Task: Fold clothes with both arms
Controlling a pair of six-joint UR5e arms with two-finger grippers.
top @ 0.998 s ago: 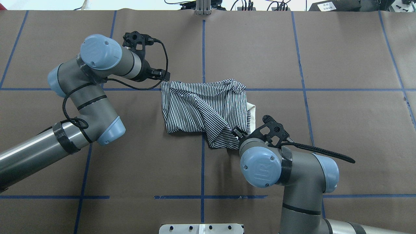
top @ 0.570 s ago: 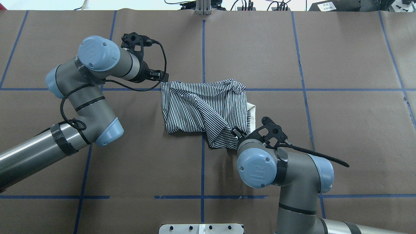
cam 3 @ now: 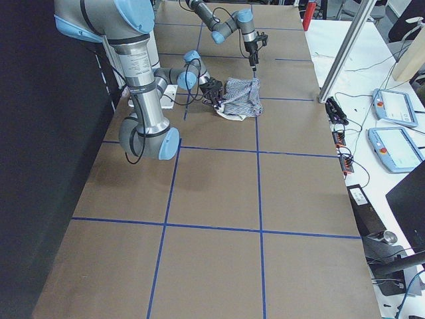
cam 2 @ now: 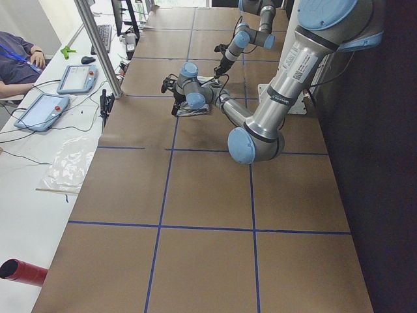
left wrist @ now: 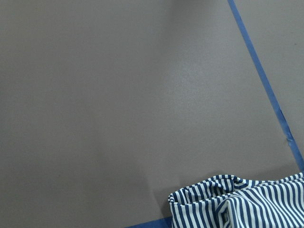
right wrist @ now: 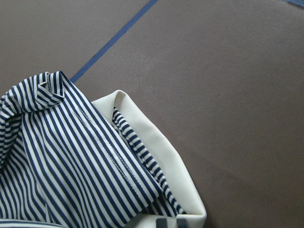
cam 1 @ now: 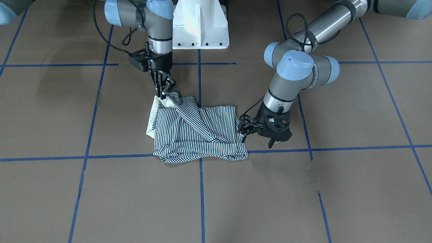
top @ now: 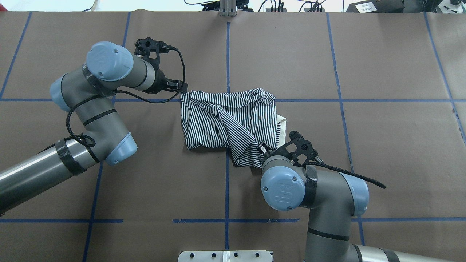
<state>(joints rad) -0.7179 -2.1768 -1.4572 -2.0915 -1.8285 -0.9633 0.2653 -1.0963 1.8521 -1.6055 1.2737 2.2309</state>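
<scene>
The striped polo shirt (top: pixel 225 120) lies crumpled and partly folded on the brown table (top: pixel 382 145), at the crossing of the blue tape lines. Its cream collar (top: pixel 282 125) sticks out on the right. The shirt also shows in the front view (cam 1: pixel 195 131), the left wrist view (left wrist: pixel 237 204) and the right wrist view (right wrist: pixel 71 156). My left gripper (top: pixel 181 86) sits just beside the shirt's far left corner, its fingers apart in the front view (cam 1: pixel 242 126). My right gripper (top: pixel 263 148) stands over the near right flap by the collar, its fingers closing.
The white pedestal base (cam 1: pixel 200 23) stands at the robot's edge of the table. Blue tape lines (top: pixel 364 100) grid the brown surface. A side bench holds tablets (cam 2: pixel 75 78), cables and a metal post (cam 2: pixel 98 45). A person sits at the bench's far end (cam 2: pixel 16 52).
The left gripper has hardly moved, and the right gripper has come down a little and is closing. The shirt has not moved.
</scene>
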